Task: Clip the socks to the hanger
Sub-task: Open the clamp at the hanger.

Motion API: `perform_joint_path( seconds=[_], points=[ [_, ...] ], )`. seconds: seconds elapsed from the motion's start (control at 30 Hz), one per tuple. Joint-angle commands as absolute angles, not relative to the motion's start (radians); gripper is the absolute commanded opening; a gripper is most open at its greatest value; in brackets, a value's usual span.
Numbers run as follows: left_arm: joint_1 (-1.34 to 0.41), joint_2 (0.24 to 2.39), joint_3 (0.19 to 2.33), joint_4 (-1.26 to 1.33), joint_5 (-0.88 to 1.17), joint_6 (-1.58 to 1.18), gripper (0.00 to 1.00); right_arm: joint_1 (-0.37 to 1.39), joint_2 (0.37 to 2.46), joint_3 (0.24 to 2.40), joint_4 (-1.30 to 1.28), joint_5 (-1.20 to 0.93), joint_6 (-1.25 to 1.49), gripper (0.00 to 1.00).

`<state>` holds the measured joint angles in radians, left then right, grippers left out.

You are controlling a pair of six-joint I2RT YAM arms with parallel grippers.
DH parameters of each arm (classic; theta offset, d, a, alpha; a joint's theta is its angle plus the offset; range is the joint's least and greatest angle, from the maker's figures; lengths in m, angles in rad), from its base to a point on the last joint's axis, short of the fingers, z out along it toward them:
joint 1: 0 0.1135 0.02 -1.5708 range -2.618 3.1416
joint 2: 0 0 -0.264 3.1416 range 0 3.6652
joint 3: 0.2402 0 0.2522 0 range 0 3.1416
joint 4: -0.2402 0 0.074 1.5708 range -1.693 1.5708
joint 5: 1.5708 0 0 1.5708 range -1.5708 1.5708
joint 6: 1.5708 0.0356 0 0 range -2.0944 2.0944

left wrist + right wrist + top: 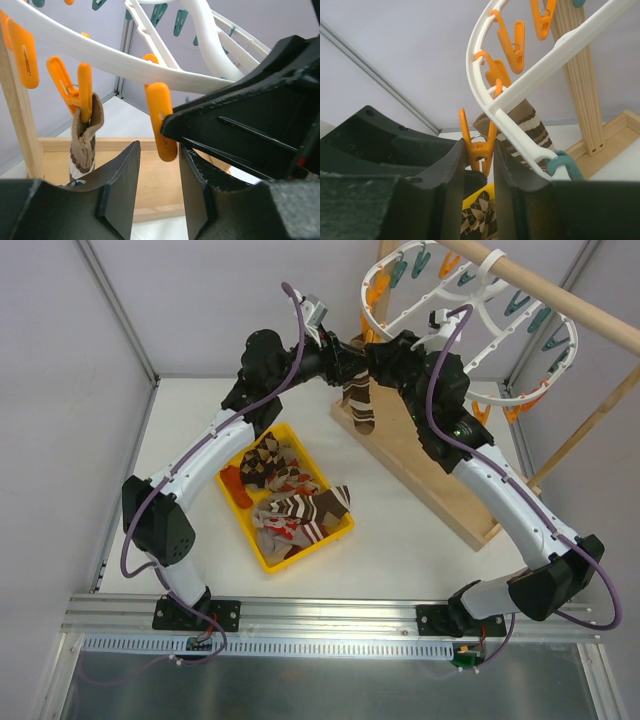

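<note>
Right fingers point(447, 192) seemingly pinch smooth orange plastic clothespin point(479, 150).

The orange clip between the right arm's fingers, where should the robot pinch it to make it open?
On the orange clip, pinch the two upper legs, which spread like a V above the wire spring; squeezing those likely opens the bottom. Come from the side, one finger on each outer side, as the right end effector sits now, only slightly higher.
</note>
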<state>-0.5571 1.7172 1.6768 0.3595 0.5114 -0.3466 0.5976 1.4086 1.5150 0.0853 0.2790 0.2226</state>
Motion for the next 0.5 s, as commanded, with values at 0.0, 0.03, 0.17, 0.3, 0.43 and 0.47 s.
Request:
perform_joint_path(
  seconds=[0.0, 0.03, 0.17, 0.3, 0.43, 0.47],
  points=[
    [-0.566, 1.749, 1.769, 0.309, 0.499, -0.313, 0.36, 0.589, 1.414, 1.563, 0.114, 0.216, 0.227, 0.18],
    [-0.566, 1.753, 1.776, 0.302, 0.499, -0.308, 0.36, 0.591, 1.413, 1.562, 0.115, 0.215, 0.229, 0.18],
    [-0.568, 1.764, 1.778, 0.307, 0.509, -0.299, 0.32, 0.586, 1.414, 1.566, 0.109, 0.2, 0.247, 0.19],
    [-0.566, 1.767, 1.783, 0.322, 0.493, -0.298, 0.17, 0.587, 1.42, 1.569, 0.104, 0.193, 0.265, 0.27],
    [-0.568, 1.773, 1.781, 0.334, 0.495, -0.287, 0.08, 0.581, 1.419, 1.571, 0.103, 0.198, 0.27, 0.47],
    [-0.568, 1.778, 1.781, 0.336, 0.494, -0.284, 0.07, 0.578, 1.417, 1.575, 0.103, 0.204, 0.275, 0.49]
  ],
)
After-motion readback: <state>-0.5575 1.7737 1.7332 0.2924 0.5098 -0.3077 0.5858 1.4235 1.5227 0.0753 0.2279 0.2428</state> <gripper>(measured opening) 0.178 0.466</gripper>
